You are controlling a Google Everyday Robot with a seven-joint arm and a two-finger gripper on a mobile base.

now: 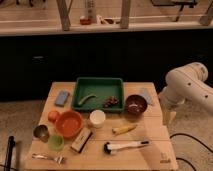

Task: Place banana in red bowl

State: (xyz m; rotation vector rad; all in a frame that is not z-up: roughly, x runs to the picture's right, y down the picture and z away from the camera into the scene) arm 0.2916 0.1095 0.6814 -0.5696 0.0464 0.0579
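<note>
Yellow banana [124, 129] noted lower centre of frame on wooden table [150, 159], between white cup [97, 118] and brush [125, 146]. Red bowl [69, 125] noted lower left, apart from banana, empty. Gripper [168, 116] located at right table edge, clear of banana; open or closed state could not be told. Grasp judged best made from above, across banana's narrow width at mid-length.

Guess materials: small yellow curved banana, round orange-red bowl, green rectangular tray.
Small yellow curved banana: probably moulded plastic, flat uniform yellow.
Round orange-red bowl: likely plastic, even colour, soft sheen.
Green rectangular tray: likely plastic, thin walls, even colour.
Gripper: beside the table's right edge, touching none of them.
</note>
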